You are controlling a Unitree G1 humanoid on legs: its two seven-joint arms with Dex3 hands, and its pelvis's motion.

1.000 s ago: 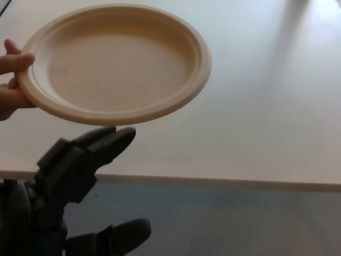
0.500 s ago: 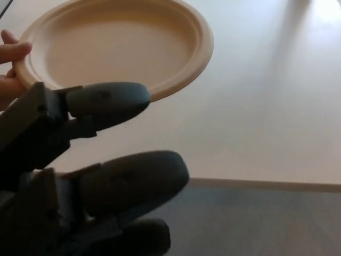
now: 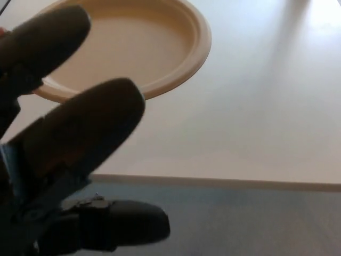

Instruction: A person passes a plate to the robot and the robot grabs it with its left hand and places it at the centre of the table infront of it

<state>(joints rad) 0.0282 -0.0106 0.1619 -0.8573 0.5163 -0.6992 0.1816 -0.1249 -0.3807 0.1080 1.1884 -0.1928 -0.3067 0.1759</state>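
Note:
A tan paper plate hangs tilted in the air at the upper left, above the pale table. My left hand fills the left of the head view, very close to the camera and dark. Its fingers are spread apart and hold nothing; the upper one overlaps the plate's left rim in the picture. Whether it touches the plate is unclear. The person's hand that held the plate is almost wholly hidden behind my fingers. My right hand does not show.
The table's front edge runs across the lower part of the view, with grey-blue floor below it. A soft shadow falls on the table at the upper right.
My left hand has risen and come closer to the camera, now covering the plate's left rim and the person's hand. The plate has stayed at the upper left.

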